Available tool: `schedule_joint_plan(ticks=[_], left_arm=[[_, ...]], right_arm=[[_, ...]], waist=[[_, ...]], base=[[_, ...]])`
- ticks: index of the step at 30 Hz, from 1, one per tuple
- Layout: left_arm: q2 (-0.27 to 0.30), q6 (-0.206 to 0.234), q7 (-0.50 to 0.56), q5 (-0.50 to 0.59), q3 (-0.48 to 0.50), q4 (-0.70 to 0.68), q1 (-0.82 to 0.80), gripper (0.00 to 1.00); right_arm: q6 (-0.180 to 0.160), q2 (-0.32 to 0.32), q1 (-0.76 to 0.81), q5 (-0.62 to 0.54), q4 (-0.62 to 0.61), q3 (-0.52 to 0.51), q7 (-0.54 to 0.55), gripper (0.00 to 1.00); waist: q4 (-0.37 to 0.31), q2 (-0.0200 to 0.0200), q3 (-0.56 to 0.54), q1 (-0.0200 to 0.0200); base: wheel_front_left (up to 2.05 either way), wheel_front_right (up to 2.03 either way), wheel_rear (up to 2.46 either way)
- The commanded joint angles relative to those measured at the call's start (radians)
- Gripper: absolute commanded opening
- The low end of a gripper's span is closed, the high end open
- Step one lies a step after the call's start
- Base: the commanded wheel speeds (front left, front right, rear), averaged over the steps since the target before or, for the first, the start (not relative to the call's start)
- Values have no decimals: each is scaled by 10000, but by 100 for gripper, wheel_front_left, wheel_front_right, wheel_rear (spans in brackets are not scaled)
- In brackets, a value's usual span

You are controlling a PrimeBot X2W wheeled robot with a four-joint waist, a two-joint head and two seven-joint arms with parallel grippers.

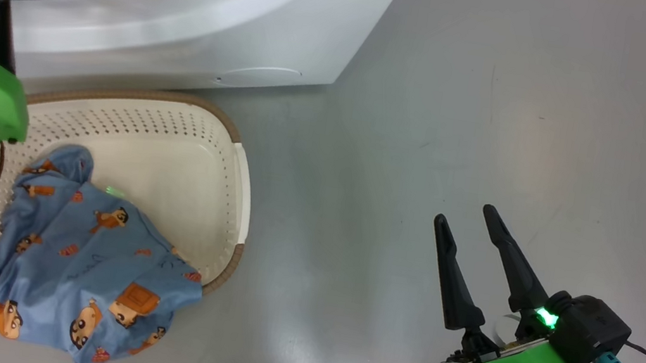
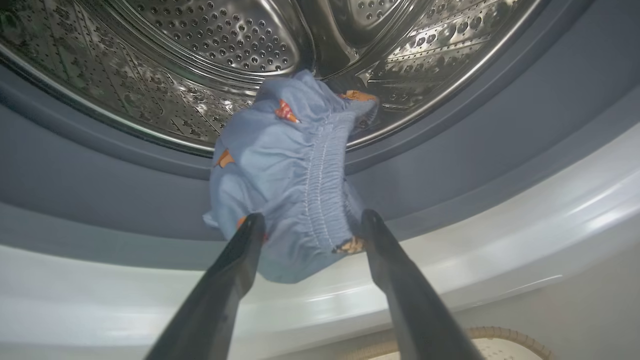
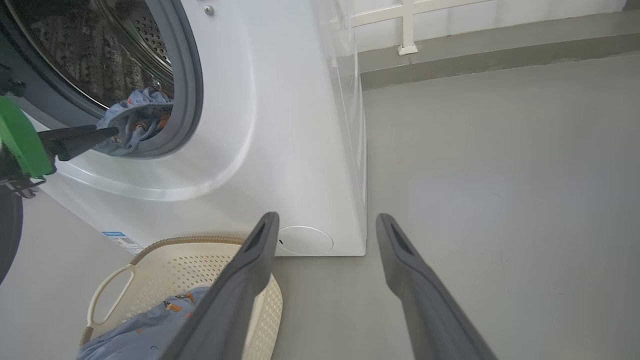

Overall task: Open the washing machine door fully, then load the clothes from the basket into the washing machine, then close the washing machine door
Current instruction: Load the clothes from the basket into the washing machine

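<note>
**A:** Left gripper point(image 2: 312, 216) — state?

**B:** Jaws spread wide, no clamp. A bunched blue garment point(image 2: 295, 170) sits between the two dark tapered fingers point(image 2: 225, 280). The cloth is soft, with a gathered elastic seam down its middle and small orange prints. Can't tell whether the tips touch it.

**A:** Where does it lie?

**B:** Just ahead of the fingertips, draped over the lip of the grey rubber ring point(image 2: 100, 165). The far end is inside the drum point(image 2: 220, 35). The near end hangs out over the curved white front of the washing machine point(image 3: 280, 125). The drum is shiny steel, perforated and ribbed; the ring is smooth and matte.

**A:** Right gripper?

**B:** The right gripper point(image 1: 464, 214) is also open and empty, with long black fingers narrowing to points. It hangs over the bare grey floor point(image 1: 501, 105), well apart from the machine. From its wrist, the machine's lower corner stands ahead of the fingers.

**A:** Basket?

**B:** The basket point(image 1: 199, 150) is under the left wrist, just beside the machine's base. It is cream plastic with perforated walls, rounded corners, a brown rim and a white loop handle. A second garment point(image 1: 87, 261) lies crumpled inside, same blue print, spilling over the near rim.

**A:** Room to move?

**B:** There is open floor all round the right gripper and to the right of the basket. Ahead of the left gripper the ring's mouth is wide — the cloth takes only the lower edge.
</note>
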Motion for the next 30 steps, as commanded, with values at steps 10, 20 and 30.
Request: schedule_joint_plan(ticks=[10,20,30], left_arm=[[380,-153,-387,39,38,777,-645,100],[406,-203,-672,33,-122,1356,-970,100],[485,-187,-868,56,-242,1892,-1255,100]], right_arm=[[62,11,-104,56,-276,228,-48,100],[62,11,-120,-9,-284,213,-48,100],[62,11,-152,-16,-299,288,-48,100]], waist=[[-100,0,244,0],[-85,0,305,0],[-107,0,390,0]], base=[[0,0,0],[0,0,0],[0,0,0]])
